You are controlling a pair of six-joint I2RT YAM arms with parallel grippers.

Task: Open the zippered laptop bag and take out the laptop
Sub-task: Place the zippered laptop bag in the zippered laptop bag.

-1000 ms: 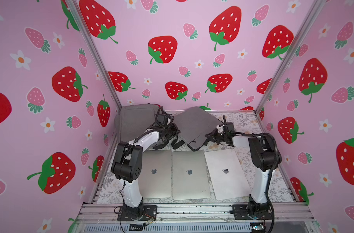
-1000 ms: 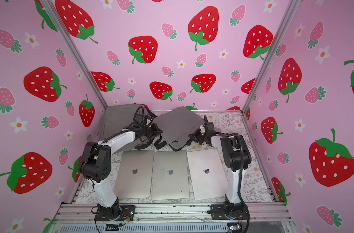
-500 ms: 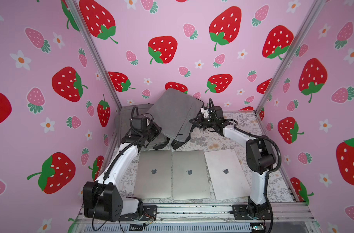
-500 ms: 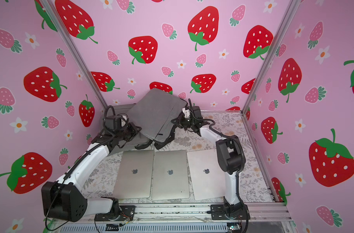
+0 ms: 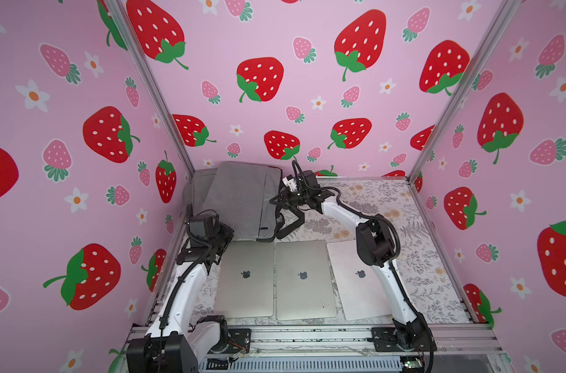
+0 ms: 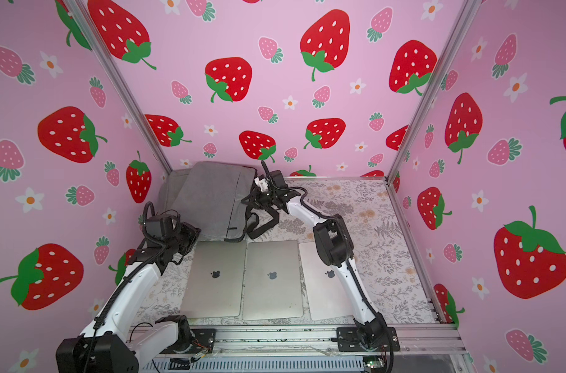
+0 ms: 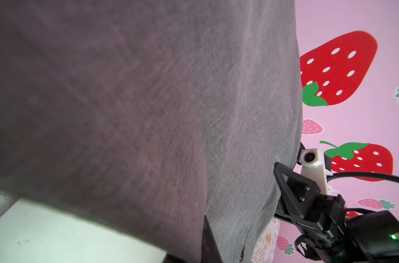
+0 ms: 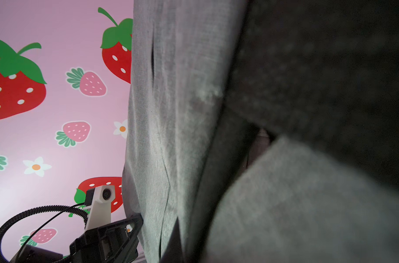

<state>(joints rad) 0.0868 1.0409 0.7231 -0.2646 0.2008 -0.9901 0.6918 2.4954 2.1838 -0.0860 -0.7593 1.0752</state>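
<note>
**A:** In both top views we saw the laptop bag (image 5: 242, 200) tilted up at the back left of the table (image 5: 388, 206), with three laptops (image 5: 302, 279) lying flat before it.

**B:** The wrist views showed us the left gripper (image 8: 137, 222) and right gripper (image 7: 279, 169) pinched narrowly on its cloth.

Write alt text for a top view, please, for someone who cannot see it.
A grey laptop bag is held tilted at the back of a floral table, the left gripper shut on its near corner, the right gripper on its strap side. Three closed silver laptops lie side by side in front, inside strawberry-print walls.
</note>
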